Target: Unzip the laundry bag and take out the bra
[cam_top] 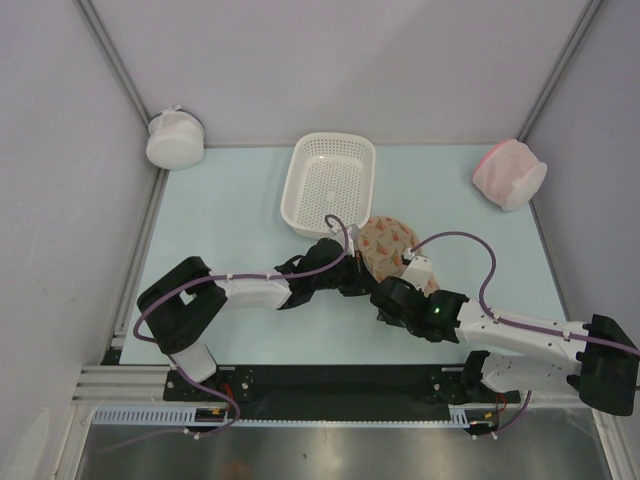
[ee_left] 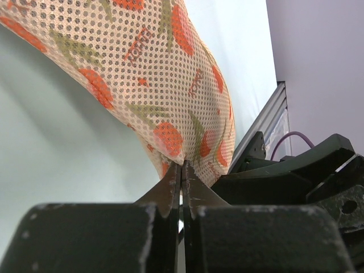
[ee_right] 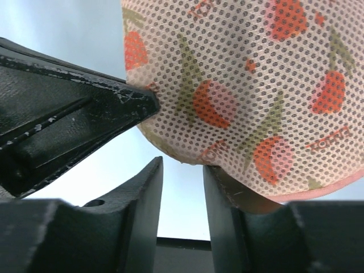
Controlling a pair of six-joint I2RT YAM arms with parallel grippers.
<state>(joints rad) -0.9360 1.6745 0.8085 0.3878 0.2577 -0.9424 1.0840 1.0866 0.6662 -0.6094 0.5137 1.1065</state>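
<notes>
As the left gripper [ee_left: 182, 169] clamps an edge of the laundry bag [ee_left: 142, 68], the right gripper [ee_right: 183, 168] stands parted and empty just beneath its pink rim; the bag sits on the worktop [cam_top: 230, 220] beside the white basket [cam_top: 330, 185].

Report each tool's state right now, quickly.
Left tool: closed, pinching the laundry bag at its edge.
Right tool: open, jaws apart at the laundry bag's edge, gripping nothing.

Laundry bag [ee_right: 256, 68] lettering, possibly "TOMATO".
</notes>
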